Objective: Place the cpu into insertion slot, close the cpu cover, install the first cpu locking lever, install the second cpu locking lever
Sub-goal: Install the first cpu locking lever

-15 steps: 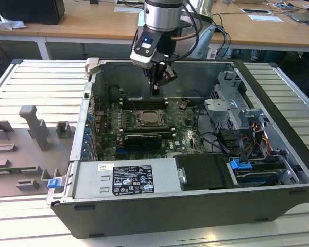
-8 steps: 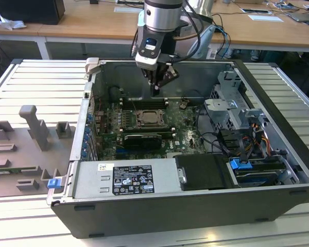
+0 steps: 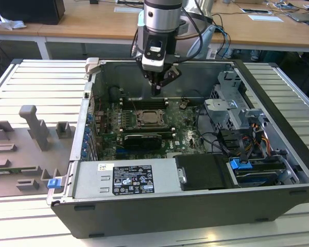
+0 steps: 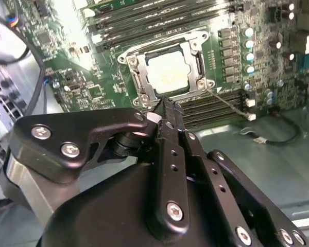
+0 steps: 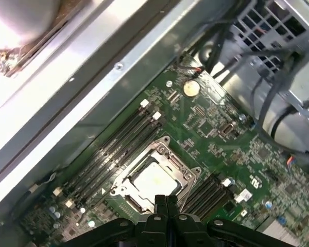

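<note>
Inside the open computer case, the cpu lies flat in the insertion slot, its pale metal top showing in both wrist views. The silvery cpu cover lies down around it as a frame. A thin metal lever rod runs out from one socket corner over the memory slots. My gripper hangs above the motherboard, just beyond the socket's far edge in the exterior view. Its black fingers are pressed together with nothing between them, and the tips point down beside the socket.
Long black memory slots flank the socket. A black graphics card and the power supply sit nearer the front. A drive cage with cables takes up the exterior view's right. Grey fixtures stand outside the case.
</note>
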### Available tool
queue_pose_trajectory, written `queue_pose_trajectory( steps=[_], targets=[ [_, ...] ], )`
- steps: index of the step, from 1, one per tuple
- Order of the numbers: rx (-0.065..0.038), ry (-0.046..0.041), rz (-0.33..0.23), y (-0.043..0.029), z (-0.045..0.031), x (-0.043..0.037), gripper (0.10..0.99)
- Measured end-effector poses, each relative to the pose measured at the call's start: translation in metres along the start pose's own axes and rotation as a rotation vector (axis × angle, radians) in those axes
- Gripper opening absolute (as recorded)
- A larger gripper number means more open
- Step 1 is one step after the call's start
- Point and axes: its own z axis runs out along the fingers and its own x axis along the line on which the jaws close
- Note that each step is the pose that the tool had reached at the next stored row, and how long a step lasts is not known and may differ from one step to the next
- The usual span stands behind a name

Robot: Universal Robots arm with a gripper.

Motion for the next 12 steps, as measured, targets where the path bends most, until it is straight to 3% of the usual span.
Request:
queue_pose_trajectory(
  steps=[8,12],
  targets=[
    [-0.002,0.0,-0.226,0.0,0.0015,0.0,0.106],
    [-0.003,0.0001,-0.302,0.0,0.0018,0.0,0.106]
  ],
)
